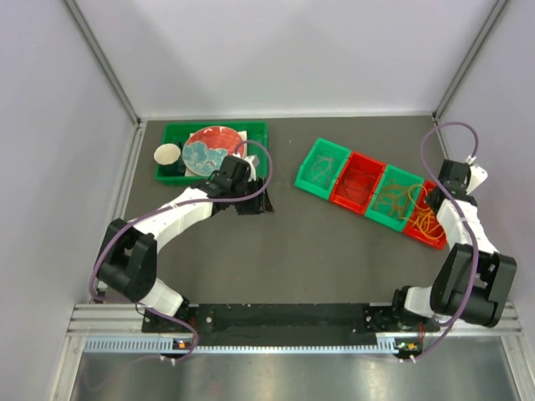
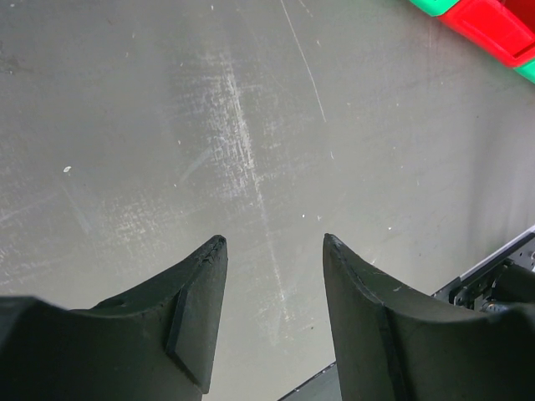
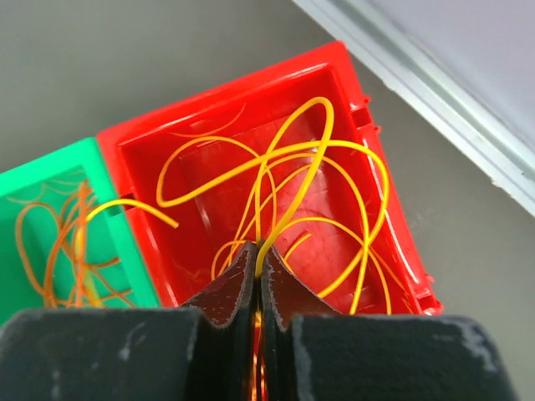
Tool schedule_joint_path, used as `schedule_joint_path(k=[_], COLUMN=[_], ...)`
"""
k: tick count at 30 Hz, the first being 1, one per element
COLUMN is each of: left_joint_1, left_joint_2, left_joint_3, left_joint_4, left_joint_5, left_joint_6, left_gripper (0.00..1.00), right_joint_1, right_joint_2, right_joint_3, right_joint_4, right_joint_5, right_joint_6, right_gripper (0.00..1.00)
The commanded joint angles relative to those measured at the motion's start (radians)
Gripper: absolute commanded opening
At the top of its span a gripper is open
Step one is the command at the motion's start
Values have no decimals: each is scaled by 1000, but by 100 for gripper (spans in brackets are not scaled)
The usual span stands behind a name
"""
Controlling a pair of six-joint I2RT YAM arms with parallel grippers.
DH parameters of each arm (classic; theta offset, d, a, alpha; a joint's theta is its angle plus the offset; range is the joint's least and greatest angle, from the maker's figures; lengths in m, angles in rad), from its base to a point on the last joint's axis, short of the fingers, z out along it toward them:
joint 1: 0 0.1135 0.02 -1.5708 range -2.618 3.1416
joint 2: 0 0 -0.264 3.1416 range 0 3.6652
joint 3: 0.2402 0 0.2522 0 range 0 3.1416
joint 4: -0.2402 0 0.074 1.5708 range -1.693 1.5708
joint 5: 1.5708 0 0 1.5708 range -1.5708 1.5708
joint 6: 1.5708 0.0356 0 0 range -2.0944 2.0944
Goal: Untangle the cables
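The table (image 1: 276, 259) is a dark grey surface, scuffed and streaked with pale scratches in the left wrist view; plain white walls (image 1: 276, 50) close it on 3 sides, with aluminium posts (image 1: 104, 63) at the corners and a metal rail (image 1: 276, 317) along the near edge; at the far left a green tray (image 1: 255, 130) holds a red-and-blue patterned plate (image 1: 209, 150) and a pale cup (image 1: 167, 154); from the centre toward the right runs a slanted row of 4 small bins (image 1: 305, 167), green, red, green, red, touching side to side. The cables (image 1: 425, 221) lie in these bins as thin, floppy loops, grouped by colour; dark reddish loops sit in the left red bin; orange cables (image 3: 58, 242) fill the green bin (image 3: 46, 163) beside the rightmost red bin (image 3: 226, 83), where yellow cables (image 3: 318, 159) curl in overlapping arcs; 1 yellow strand crosses the shared wall into the green bin. The right gripper (image 3: 259, 259) is pinched tight on a yellow strand above the red bin; the left gripper (image 2: 274, 242) stands partly parted over bare table near the tray, holding nothing.
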Motion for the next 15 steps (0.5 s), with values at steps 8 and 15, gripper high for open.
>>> schedule_joint_path(k=[8,15], left_joint_1=[-2,-2], left_joint_2=[-18,9], left_joint_3=[-14,0], left_joint_4=[36,50], left_joint_5=[23,44], left_joint_6=[6,15], left_gripper=[54,54], right_joint_1=[-50,-50], right_joint_2=[144,220], right_joint_3=[-27,-36], right_joint_4=[124,149], right_joint_5=[-21,5], right_joint_6=[36,34], right_gripper=[0,0])
